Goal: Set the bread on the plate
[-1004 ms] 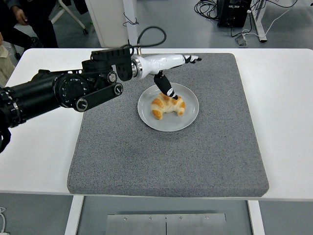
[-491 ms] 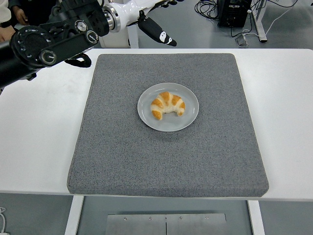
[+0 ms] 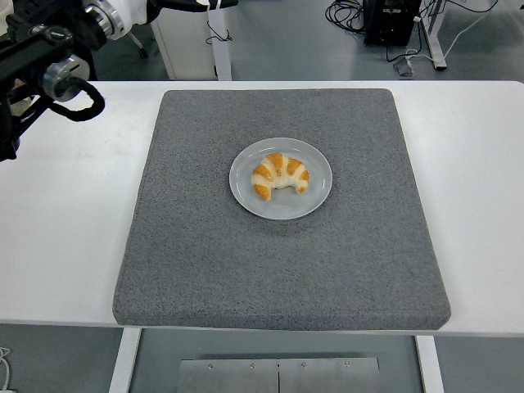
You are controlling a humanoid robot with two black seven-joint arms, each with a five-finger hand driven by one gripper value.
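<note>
A golden croissant [image 3: 281,175] lies on the white round plate [image 3: 315,199], which sits in the middle of the grey mat [image 3: 205,262]. Nothing touches either of them. My left arm [image 3: 49,49] is drawn back to the top left corner, high above the table's far edge. Only a strip of its hand [image 3: 192,3] shows at the top border, stretched out straight and holding nothing. The hand is far from the plate, up and to the left of it.
The grey mat covers most of the white table [image 3: 65,205], leaving bare white strips on both sides. Behind the table are a white cabinet [image 3: 184,41], cables on the floor and a dark box [image 3: 393,20].
My left hand let go of the croissant on the plate, then rose and pulled back to the upper left until it is almost out of the picture. The croissant stays on the plate.
</note>
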